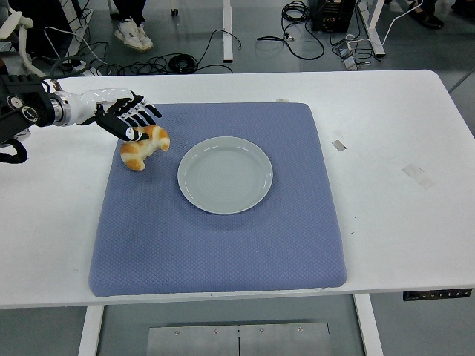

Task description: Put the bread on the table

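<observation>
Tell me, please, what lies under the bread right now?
The blue mat lies under the bread, over the white table. The left hand covers the bread's upper left.

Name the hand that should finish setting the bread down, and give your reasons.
Left. The left hand is already at the bread, fingers on its top over the blue mat, left of the empty plate. The right hand is not in view, so it would have to travel in first.
</observation>
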`<state>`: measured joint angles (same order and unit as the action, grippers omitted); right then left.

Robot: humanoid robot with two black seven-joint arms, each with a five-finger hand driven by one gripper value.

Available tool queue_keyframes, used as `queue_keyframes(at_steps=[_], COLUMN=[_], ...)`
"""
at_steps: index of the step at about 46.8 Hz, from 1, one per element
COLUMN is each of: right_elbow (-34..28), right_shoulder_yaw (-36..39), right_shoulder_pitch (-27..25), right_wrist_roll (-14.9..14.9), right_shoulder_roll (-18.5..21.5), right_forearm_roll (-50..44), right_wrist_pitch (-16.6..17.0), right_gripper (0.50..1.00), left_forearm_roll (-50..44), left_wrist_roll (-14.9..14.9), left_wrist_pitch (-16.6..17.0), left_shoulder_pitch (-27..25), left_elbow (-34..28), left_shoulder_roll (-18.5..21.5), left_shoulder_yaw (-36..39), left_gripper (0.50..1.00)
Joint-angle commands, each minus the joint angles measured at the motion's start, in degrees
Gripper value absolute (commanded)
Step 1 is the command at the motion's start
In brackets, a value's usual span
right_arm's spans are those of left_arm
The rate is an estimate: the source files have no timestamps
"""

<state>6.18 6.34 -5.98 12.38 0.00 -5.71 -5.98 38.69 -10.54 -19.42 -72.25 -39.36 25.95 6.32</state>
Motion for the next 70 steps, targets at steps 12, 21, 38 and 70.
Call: queue_keyframes(at_steps=[12,21,38,70], right_elbow=[0.0,0.0,0.0,0.0], right_shoulder_yaw=[0.0,0.1,0.0,0.0], right_shoulder_pitch=[0.0,0.0,0.0,0.0], right_wrist_roll=[0.0,0.0,0.0,0.0], right_shoulder_roll=[0.0,0.0,0.0,0.0], right_forearm_roll=[0.0,0.0,0.0,0.0], right_wrist_pitch=[0.0,0.0,0.0,0.0], right_gripper=[1.000,1.000,1.000,1.000], left_forearm_roll=[-2.0,-3.4,-17.9,-21.9], left_wrist_roll=[0.0,0.0,0.1,0.1], left_wrist_pitch=[0.0,-0.1,-0.1,-0.1], left_shoulder_pitch=[0.1,0.1,0.4,2.3], left_elbow=[0.0,0.0,4.5,6.6], left_shoulder_roll=[0.1,0.4,0.0,0.0], left_shoulder_yaw=[-0.1,-2.7,-4.7,-13.4], left_gripper=[0.907,0.952,0.971,0.974])
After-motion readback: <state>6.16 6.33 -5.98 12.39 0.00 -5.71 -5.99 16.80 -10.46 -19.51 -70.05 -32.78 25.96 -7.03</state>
